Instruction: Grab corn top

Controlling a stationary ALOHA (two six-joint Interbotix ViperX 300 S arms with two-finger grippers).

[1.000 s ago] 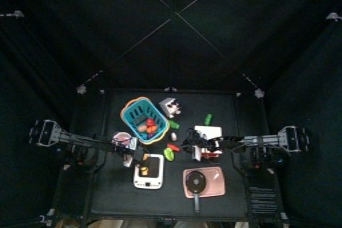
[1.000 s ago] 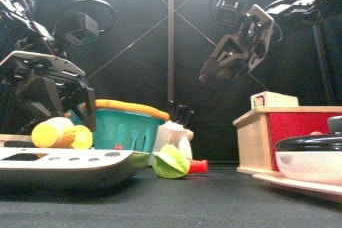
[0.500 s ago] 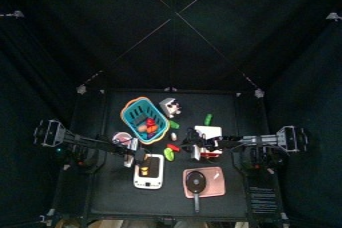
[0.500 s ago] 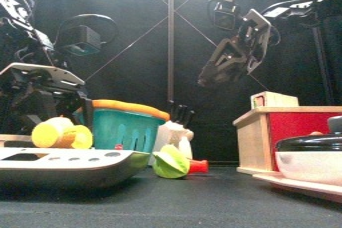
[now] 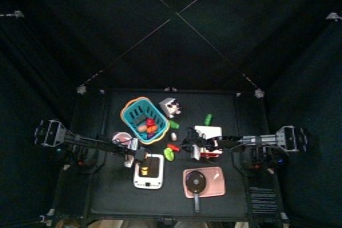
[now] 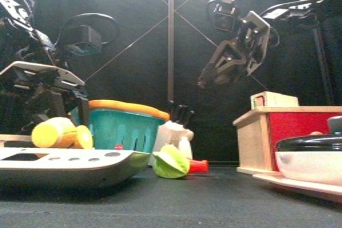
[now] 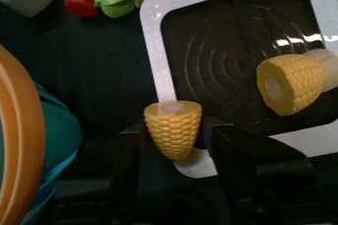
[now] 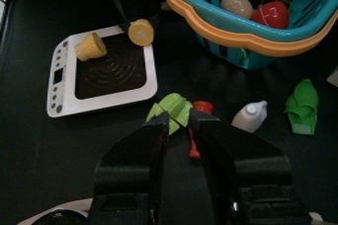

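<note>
- My left gripper [image 7: 179, 165] sits low at the table's left, jaws spread either side of a stubby yellow corn top [image 7: 173, 128].
- That corn piece stands on the rim of a white-framed black toy induction hob, beside another corn chunk [image 7: 291, 81].
- My right gripper [image 8: 183, 130] hangs raised at the right, jaws nearly closed on nothing.

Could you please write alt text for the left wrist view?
The left end effector hangs open over a yellow corn piece at the edge of a white toy induction hob with a black ribbed plate; a second corn piece lies on the plate.
</note>
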